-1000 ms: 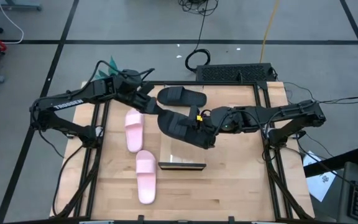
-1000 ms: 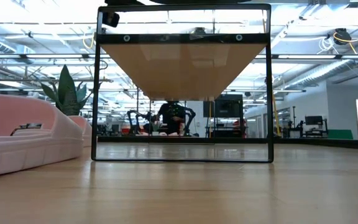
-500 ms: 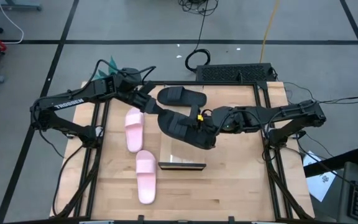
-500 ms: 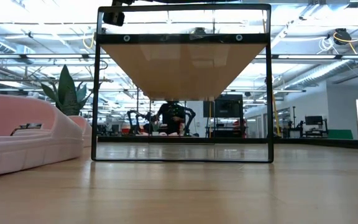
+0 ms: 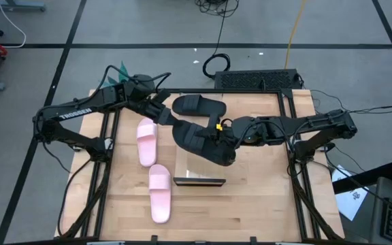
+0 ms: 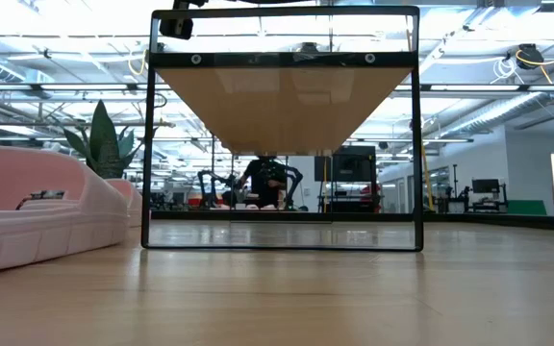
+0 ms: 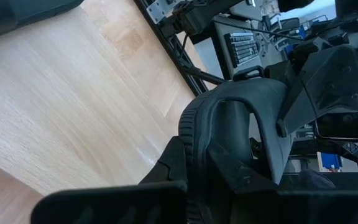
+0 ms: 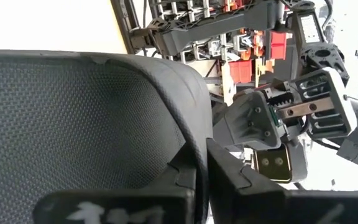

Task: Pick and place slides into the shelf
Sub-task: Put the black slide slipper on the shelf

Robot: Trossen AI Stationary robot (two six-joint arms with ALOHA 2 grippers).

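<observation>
Both grippers clamp one black slide (image 5: 199, 139) above the shelf (image 5: 199, 178): the left gripper (image 5: 175, 125) pinches its near end, the right gripper (image 5: 221, 139) its far edge.

2 black slides (image 5: 197, 105), 2 pink slides (image 5: 146, 141), 1 shelf (image 5: 199, 180), 2 arms.
</observation>
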